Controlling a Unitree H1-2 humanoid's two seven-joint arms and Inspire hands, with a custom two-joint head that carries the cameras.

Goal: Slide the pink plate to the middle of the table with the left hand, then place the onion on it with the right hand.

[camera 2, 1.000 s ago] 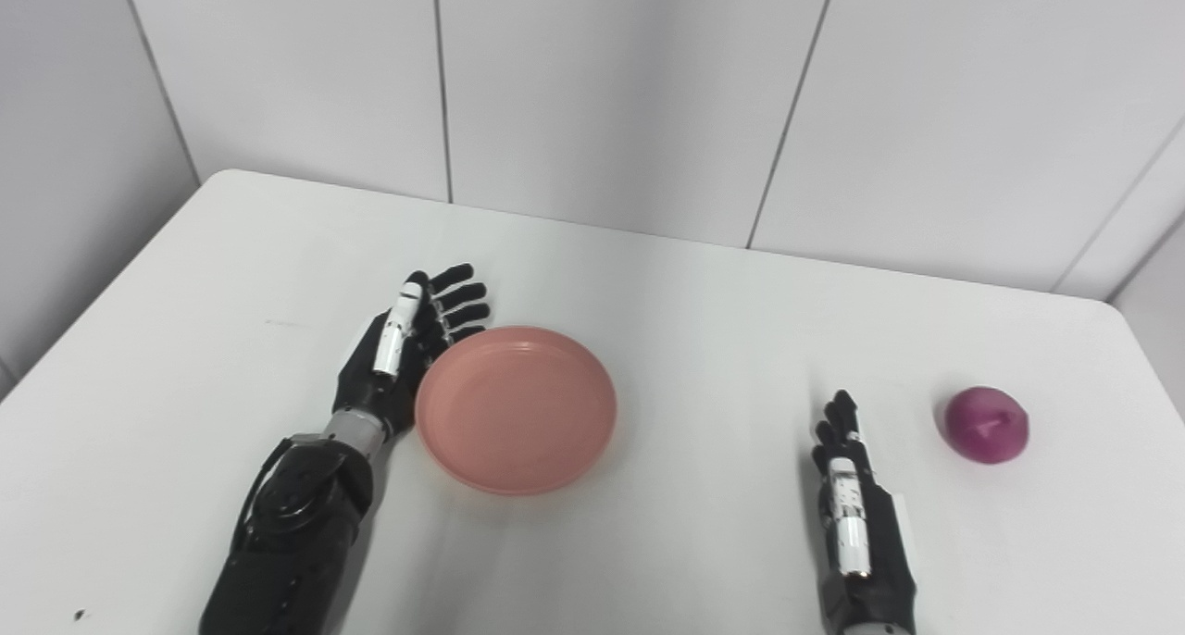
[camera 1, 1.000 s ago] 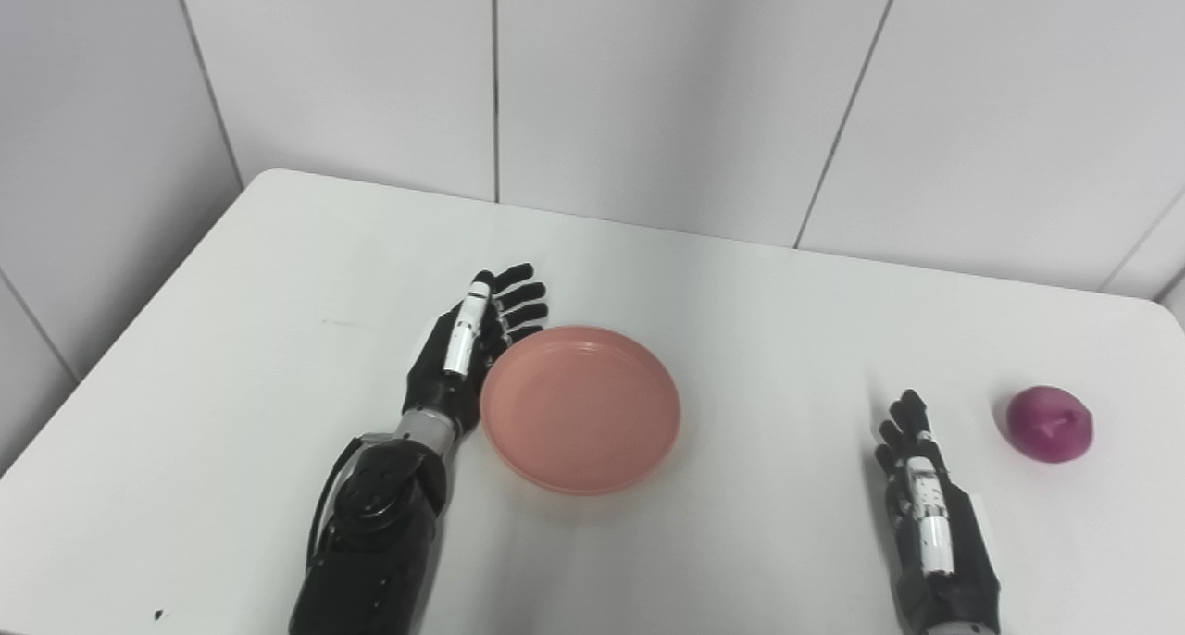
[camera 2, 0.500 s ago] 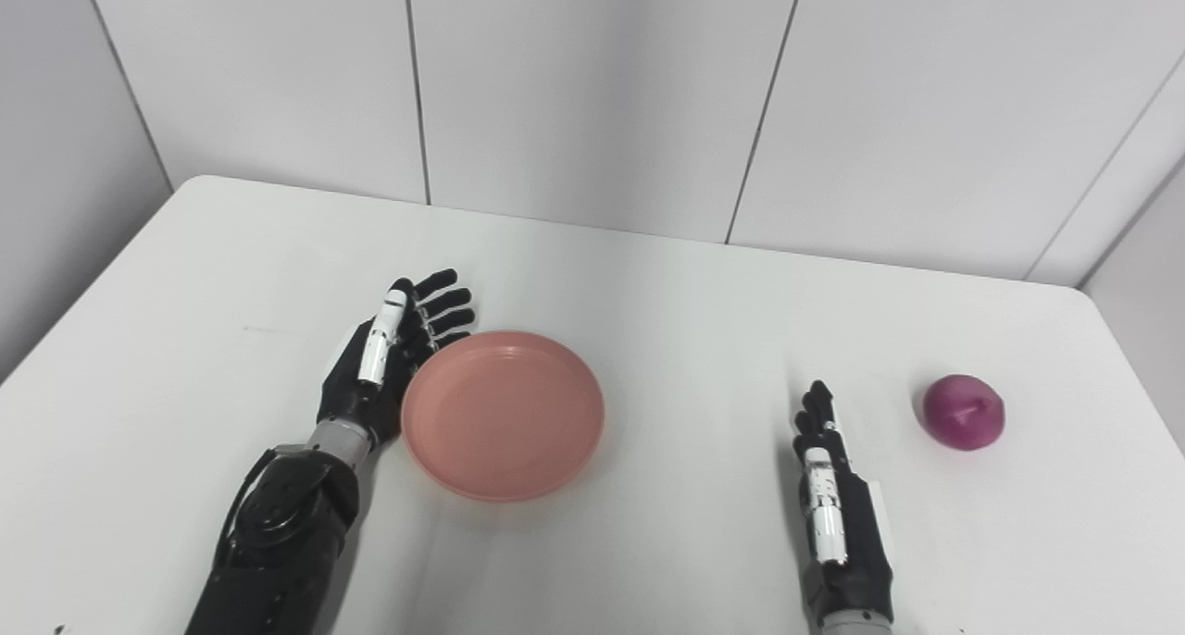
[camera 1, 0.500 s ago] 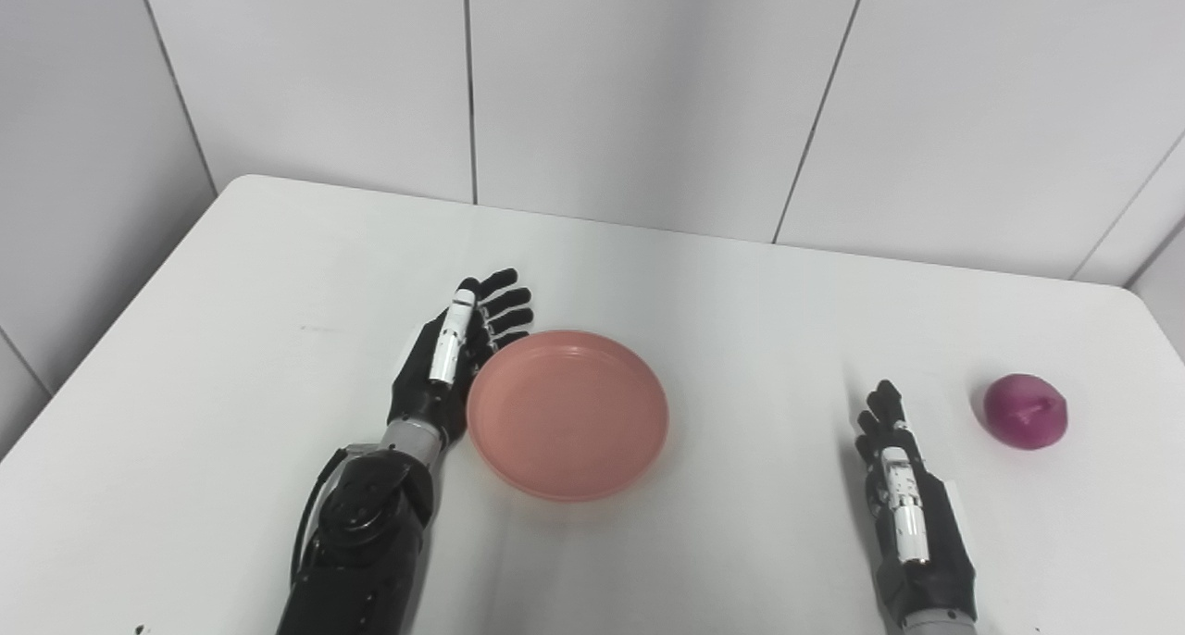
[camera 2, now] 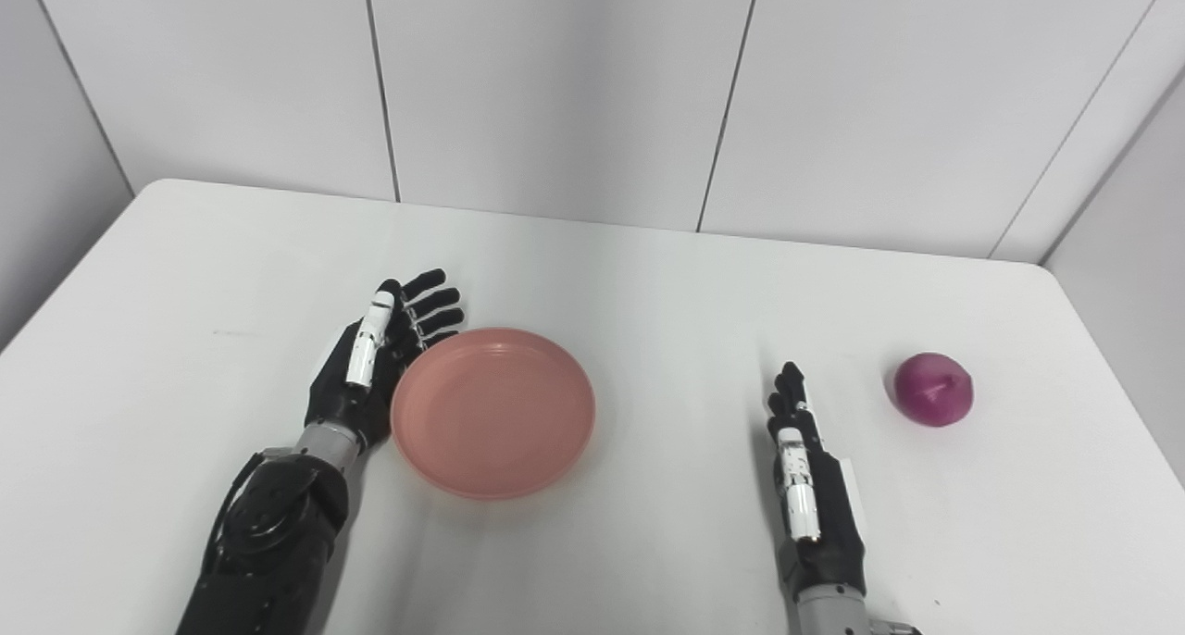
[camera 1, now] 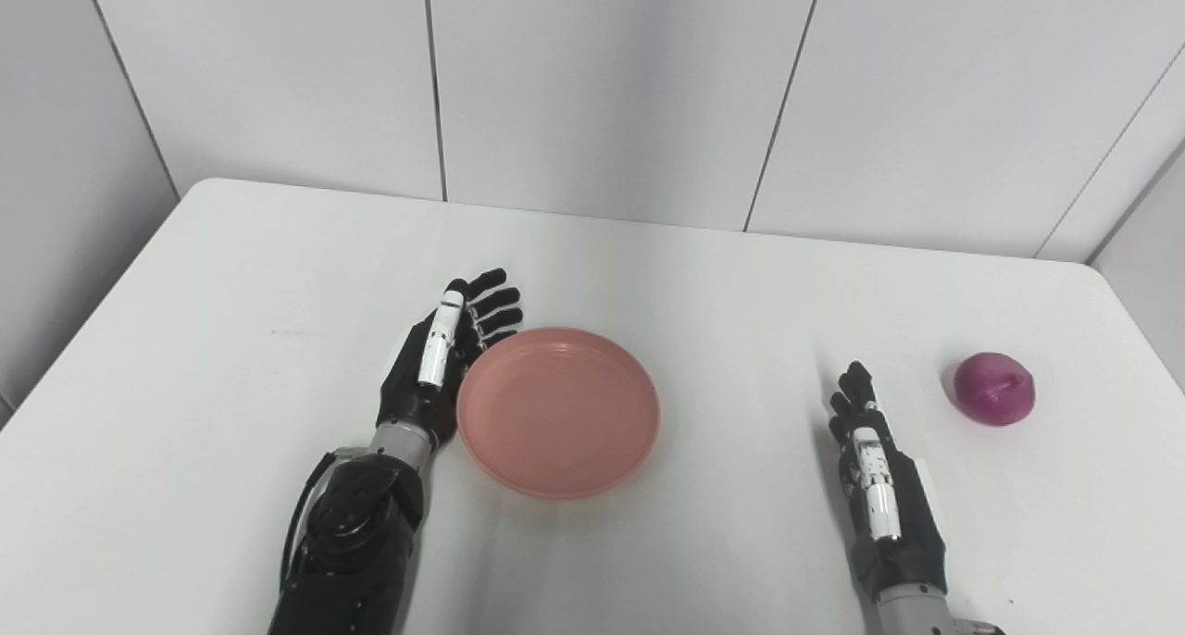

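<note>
1. My left hand (camera 1: 442, 362), open, rests edge-on against the plate (camera 1: 558, 411), left of the worktop (camera 1: 231, 274) centre; I'd push evenly rightward.
2. My right hand (camera 1: 879, 487), open and empty, waits near the onion (camera 1: 994, 389).

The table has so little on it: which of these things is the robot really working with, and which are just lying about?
In the job:
- pink plate, empty, left of the table's middle
- onion, on the table's right side
- left robot hand, open, against the plate's left rim
- right robot hand, open, short of the onion

Just lying about:
- nothing else; only the white table itself
</note>
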